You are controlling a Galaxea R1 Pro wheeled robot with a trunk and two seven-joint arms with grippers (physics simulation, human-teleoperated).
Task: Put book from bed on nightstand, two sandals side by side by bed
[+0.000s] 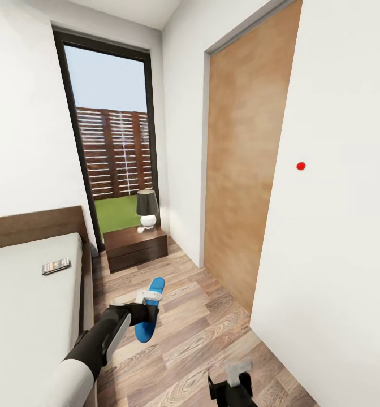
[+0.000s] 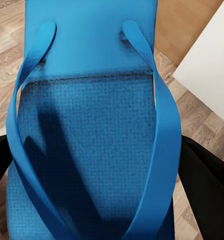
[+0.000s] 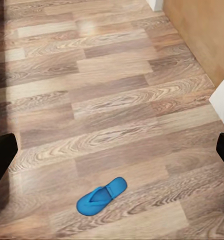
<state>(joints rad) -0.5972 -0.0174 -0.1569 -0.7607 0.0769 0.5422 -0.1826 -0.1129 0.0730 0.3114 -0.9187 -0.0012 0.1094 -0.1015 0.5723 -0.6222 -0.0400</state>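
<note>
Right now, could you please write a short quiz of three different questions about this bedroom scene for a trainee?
1. True or false: the left gripper is shut on a blue sandal.
2. Where does the book lie? A) on the nightstand B) on the bed C) on the floor
3. Fill in: the second sandal lies alone on the wood-plank ____, in the right wrist view.

Key:
1. True; in the left wrist view the sandal sits between the dark fingers.
2. B; the nightstand carries a lamp.
3. floor
</note>
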